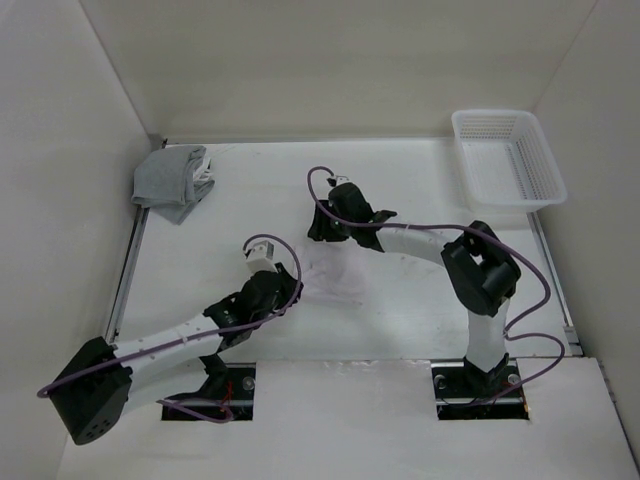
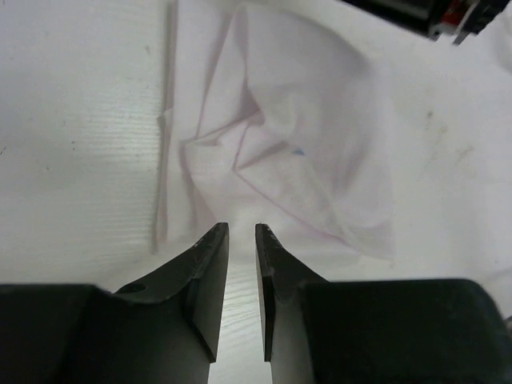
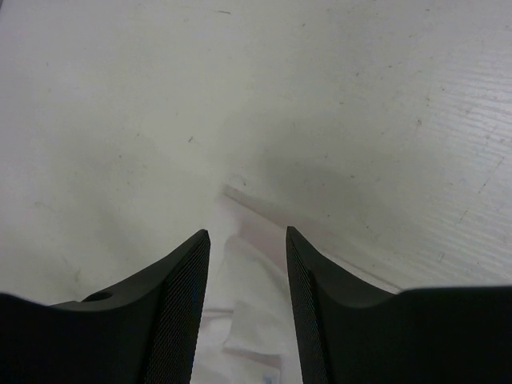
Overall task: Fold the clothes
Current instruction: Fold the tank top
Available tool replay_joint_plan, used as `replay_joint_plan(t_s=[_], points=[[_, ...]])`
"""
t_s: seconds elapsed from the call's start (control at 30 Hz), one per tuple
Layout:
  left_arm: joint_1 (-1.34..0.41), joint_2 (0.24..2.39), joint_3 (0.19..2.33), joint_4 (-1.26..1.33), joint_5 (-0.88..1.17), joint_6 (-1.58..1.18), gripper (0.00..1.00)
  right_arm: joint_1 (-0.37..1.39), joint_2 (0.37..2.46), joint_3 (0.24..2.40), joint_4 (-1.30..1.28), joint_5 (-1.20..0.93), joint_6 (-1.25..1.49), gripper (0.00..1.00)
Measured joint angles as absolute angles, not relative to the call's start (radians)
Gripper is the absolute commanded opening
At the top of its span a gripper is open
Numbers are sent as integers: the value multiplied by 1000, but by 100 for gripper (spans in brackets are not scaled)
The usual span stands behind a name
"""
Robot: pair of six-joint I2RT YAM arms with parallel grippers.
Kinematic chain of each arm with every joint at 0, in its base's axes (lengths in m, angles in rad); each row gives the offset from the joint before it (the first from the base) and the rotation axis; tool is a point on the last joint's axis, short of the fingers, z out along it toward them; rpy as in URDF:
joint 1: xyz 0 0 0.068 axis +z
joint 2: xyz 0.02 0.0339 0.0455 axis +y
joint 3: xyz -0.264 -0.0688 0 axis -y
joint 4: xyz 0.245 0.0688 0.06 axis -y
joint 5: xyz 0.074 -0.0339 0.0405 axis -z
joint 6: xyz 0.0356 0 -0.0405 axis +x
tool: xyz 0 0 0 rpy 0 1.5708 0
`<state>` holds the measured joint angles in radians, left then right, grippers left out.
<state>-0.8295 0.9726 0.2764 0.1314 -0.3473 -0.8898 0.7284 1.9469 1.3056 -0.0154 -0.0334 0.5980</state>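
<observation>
The clothes (image 1: 335,275) are a thin white garment lying crumpled on the white table between my two grippers. In the left wrist view the clothes (image 2: 296,136) spread out just beyond the fingertips, creased, with a long narrow strip running down the left side. My left gripper (image 2: 242,232) sits at the garment's near edge, its jaws a narrow gap apart with the edge of the fabric showing between them. My right gripper (image 3: 248,234) hovers over the far edge of the clothes (image 3: 256,296), jaws apart, with the fabric lying below them and not pinched. In the top view, the left gripper (image 1: 290,285) and right gripper (image 1: 320,235) flank the garment.
A grey cloth bundle (image 1: 175,180) lies at the back left by the wall. A white plastic basket (image 1: 508,158) stands at the back right. Part of the right arm (image 2: 424,16) shows at the top of the left wrist view. White walls enclose the table.
</observation>
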Motion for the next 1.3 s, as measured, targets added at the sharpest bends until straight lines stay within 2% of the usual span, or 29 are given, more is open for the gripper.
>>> replay_joint_plan(t_s=[0.13,0.2,0.4,0.5,0.6,0.77,0.83,0.93,1.13,1.3], points=[[-829,945,297,131,-344,-880,22,730,1917,1295,-50,-33,568,37],[-830,984,323,132,-338,-868,23,733,1908,1295,-64,-30,555,35],[-825,1156,357,135,-302,-843,25,749,1906,1295,-106,-30,520,47],[-825,1195,357,132,-294,-839,25,754,1908,1296,-121,-30,507,48],[-825,1206,357,142,-284,-836,25,754,1928,1317,-136,-30,495,43],[-825,1214,357,156,-253,-830,14,754,1980,1380,-168,-31,480,36],[-822,1214,357,159,-237,-826,14,754,1999,1403,-181,-31,471,37],[-817,1213,356,162,-218,-825,14,754,2012,1417,-200,-33,461,45],[-802,1188,353,162,-187,-825,18,754,2011,1416,-214,-38,445,42],[-767,1184,342,186,-148,-825,21,754,1998,1387,-212,-48,441,48]])
